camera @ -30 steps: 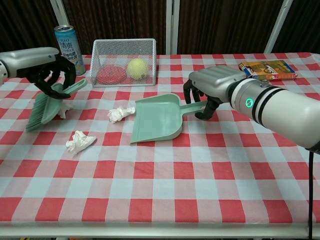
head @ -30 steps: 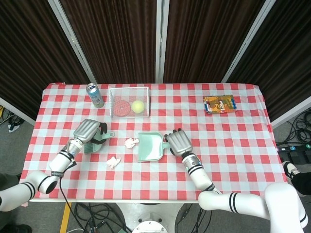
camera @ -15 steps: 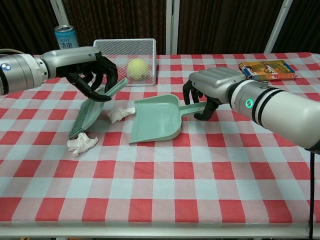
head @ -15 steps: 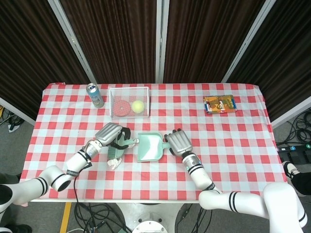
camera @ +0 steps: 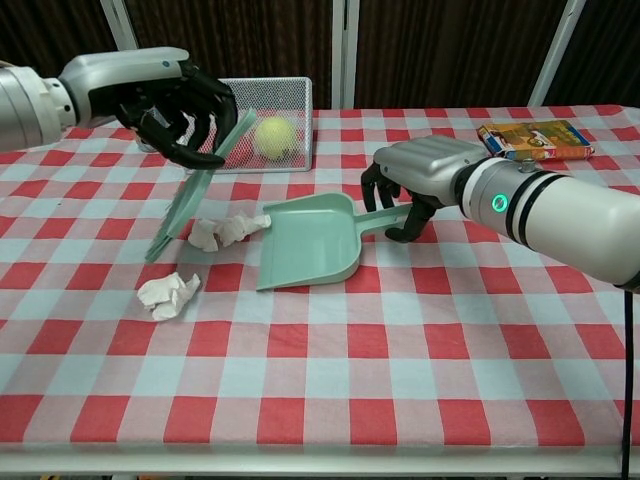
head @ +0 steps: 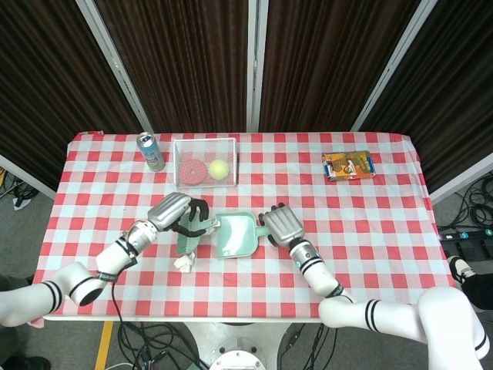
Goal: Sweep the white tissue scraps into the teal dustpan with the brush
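Observation:
My left hand (camera: 172, 98) (head: 174, 210) grips the handle of the teal brush (camera: 190, 200). The brush tilts steeply, with its bristles (head: 187, 242) lifted off the cloth. White tissue scraps (camera: 226, 231) lie bunched between the bristles and the open mouth of the teal dustpan (camera: 306, 250) (head: 236, 236). Another scrap (camera: 168, 294) (head: 183, 263) sits nearer the front, left of the pan and apart from the brush. At the pan's right end, my right hand (camera: 421, 176) (head: 282, 224) grips its handle (camera: 383, 221) and holds the pan flat on the table.
A wire basket (camera: 262, 122) (head: 205, 162) with a tennis ball (camera: 274, 136) and a red item stands behind the brush. A drink can (head: 151, 150) is at the back left. A snack packet (camera: 535, 138) (head: 348, 165) lies at the back right.
My left hand has carried the brush right, from the table's left side to the dustpan's mouth, pushing a scrap up against the others there. The dustpan barely shifted.

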